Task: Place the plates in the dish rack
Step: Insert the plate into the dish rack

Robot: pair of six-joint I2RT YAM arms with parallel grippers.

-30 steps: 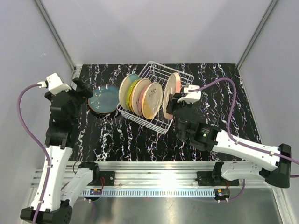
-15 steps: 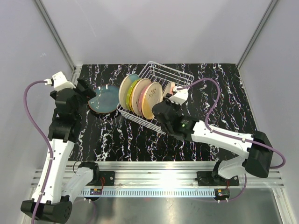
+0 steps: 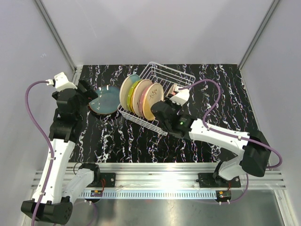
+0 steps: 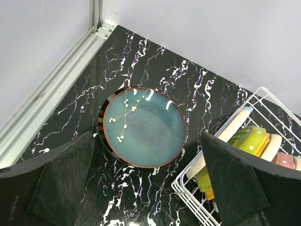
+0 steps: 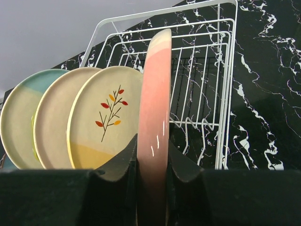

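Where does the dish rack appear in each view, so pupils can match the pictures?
Top external: rack at centre, towards the far wall.
Left wrist: lower right corner, cut off by the edge.
Right wrist: upper middle, behind the plates.
Shared landmark: cream-blue plate, endmost in the rack.

left pincer (image 4: 148, 155) spread wide, hovering — right pincer (image 5: 151, 150) (arm outstretched) clamps pink plate (image 5: 157, 84).

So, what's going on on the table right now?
The right gripper is shut on a pink plate, held on edge over the dish rack beside the standing plates already in it. The left gripper hangs open above a teal plate lying flat on the table, left of the rack.
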